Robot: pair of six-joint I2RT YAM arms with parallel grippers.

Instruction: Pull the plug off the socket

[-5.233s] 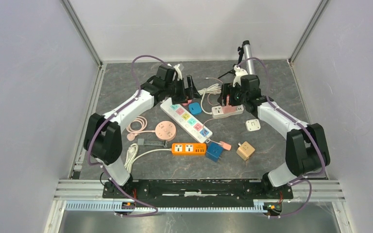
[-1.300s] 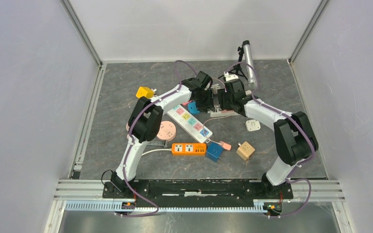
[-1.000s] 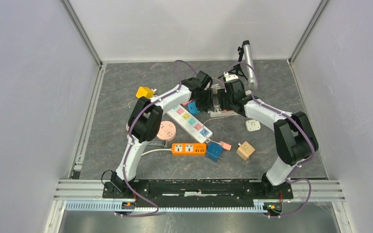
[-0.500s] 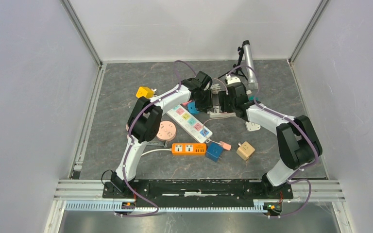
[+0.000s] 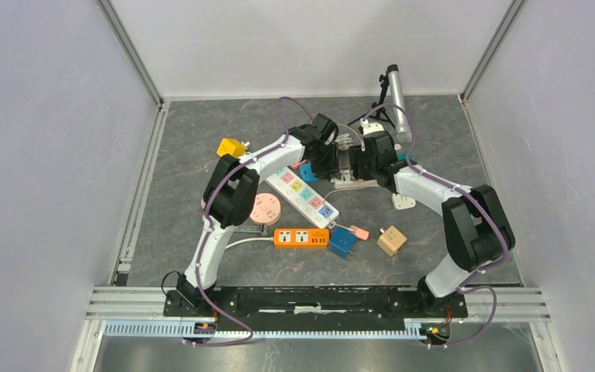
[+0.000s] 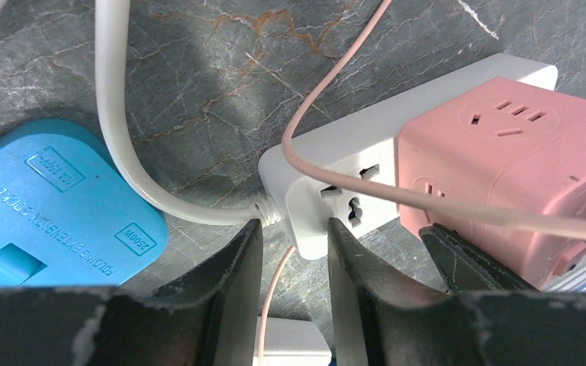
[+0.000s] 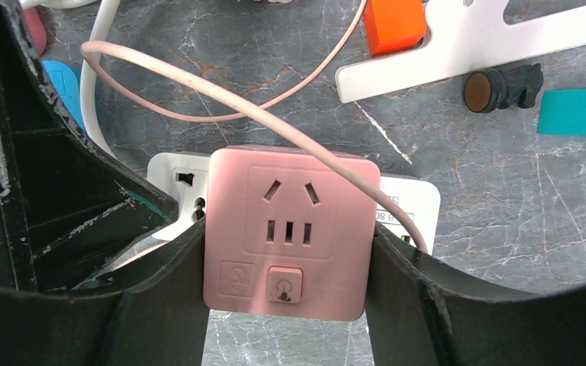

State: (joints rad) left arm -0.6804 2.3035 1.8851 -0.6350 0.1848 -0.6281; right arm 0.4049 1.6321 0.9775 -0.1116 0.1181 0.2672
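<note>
Worktop [image 5: 201,132] clutter aside, the work is at the far middle, where both arms meet over the white socket strip [image 6: 313,175]. The pink cube plug [image 7: 286,221] sits seated on that strip, not yet lifted, so the pull itself is left to do. Both grips look ready. The right gripper [image 7: 286,263] has its fingers [image 7: 397,282] clamped on the cube's two sides. The left gripper [image 6: 294,236] pinches the strip's cord end, apparently to hold it down. A thin pink cord [image 7: 198,91] drapes over the cube.

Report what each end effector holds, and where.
Right end effector: pink cube adapter, by its opposite sides. Left end effector: white power strip, at its cord end.
</note>
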